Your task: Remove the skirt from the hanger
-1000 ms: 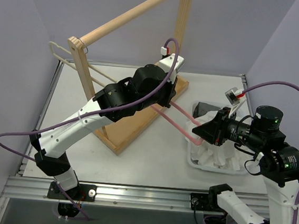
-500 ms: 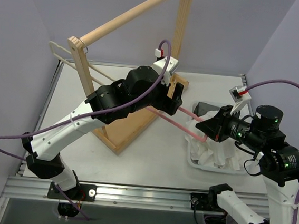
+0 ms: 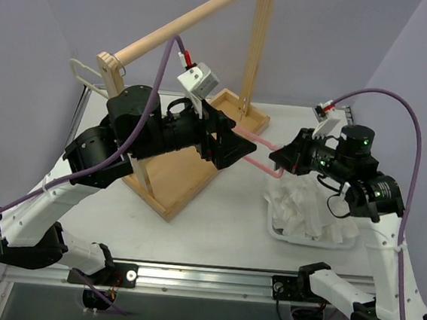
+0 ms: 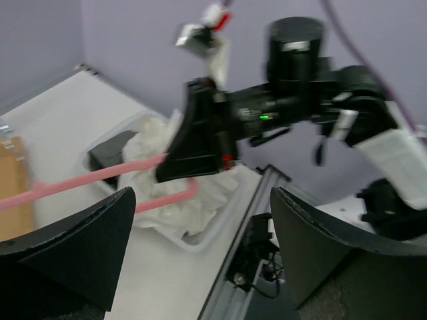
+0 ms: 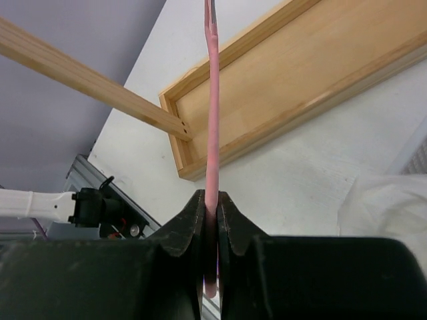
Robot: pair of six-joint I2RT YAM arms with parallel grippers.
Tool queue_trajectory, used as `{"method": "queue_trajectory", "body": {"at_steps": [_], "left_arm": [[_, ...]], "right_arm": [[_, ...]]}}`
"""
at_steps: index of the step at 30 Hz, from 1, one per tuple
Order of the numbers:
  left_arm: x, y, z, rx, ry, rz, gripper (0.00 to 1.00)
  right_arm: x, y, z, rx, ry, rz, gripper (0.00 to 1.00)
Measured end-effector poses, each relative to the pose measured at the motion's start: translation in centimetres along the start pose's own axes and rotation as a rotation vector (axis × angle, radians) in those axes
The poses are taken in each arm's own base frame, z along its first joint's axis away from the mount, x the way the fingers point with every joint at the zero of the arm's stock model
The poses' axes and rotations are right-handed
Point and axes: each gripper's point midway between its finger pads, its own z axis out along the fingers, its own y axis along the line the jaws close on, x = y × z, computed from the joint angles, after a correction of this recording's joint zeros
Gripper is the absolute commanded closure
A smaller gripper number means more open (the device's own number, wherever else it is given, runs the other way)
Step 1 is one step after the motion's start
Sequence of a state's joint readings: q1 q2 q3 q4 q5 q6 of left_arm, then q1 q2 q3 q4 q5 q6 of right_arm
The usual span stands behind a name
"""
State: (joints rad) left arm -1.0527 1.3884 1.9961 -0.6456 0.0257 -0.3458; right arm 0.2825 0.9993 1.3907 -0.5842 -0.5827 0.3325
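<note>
The pink hanger [image 3: 259,139] is held level above the table, and my right gripper [image 3: 280,160] is shut on its right end. In the right wrist view the hanger's bar [image 5: 213,100] runs straight out from between the shut jaws of that gripper [image 5: 211,217]. The white skirt [image 3: 307,211] lies crumpled in the bin under that gripper; it also shows as skirt [image 4: 155,137] behind the hanger [image 4: 80,183]. My left gripper [image 3: 233,148] hangs open just left of the hanger, with nothing between its fingers [image 4: 67,253].
A white bin [image 3: 276,230] holds the skirt at the right. The wooden rack's base [image 3: 174,179] and slanted rail [image 3: 188,29] stand at centre left. A white hanger [image 3: 78,68] hangs off the rail's left end. The table's front rail [image 3: 187,278] runs below.
My left gripper has opened, let go of the pink hanger and drawn back up and to the left. The right gripper has lowered the hanger a little, still shut on it.
</note>
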Motion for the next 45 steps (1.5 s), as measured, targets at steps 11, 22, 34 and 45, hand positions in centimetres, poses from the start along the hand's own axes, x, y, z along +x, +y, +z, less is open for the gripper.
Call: {"method": "queue_trajectory", "body": {"at_steps": [11, 22, 34, 45], "left_arm": [[-7.0, -10.7, -7.6, 0.543, -0.218, 0.006, 0.11], [-11.9, -14.4, -16.1, 0.735, -0.415, 0.065, 0.13], [-10.6, -11.3, -14.4, 0.542, -0.366, 0.088, 0.14], [-9.1, -9.5, -12.8, 0.447, -0.314, 0.106, 0.14]], "right_arm": [[-6.0, 2.1, 9.9, -0.232, -0.032, 0.069, 1.00], [-13.2, 6.5, 15.3, -0.594, -0.141, 0.170, 1.00], [-16.4, 8.2, 18.8, -1.002, -0.025, 0.426, 1.00], [-15.7, 10.7, 14.3, -1.066, -0.023, 0.251, 1.00]]}}
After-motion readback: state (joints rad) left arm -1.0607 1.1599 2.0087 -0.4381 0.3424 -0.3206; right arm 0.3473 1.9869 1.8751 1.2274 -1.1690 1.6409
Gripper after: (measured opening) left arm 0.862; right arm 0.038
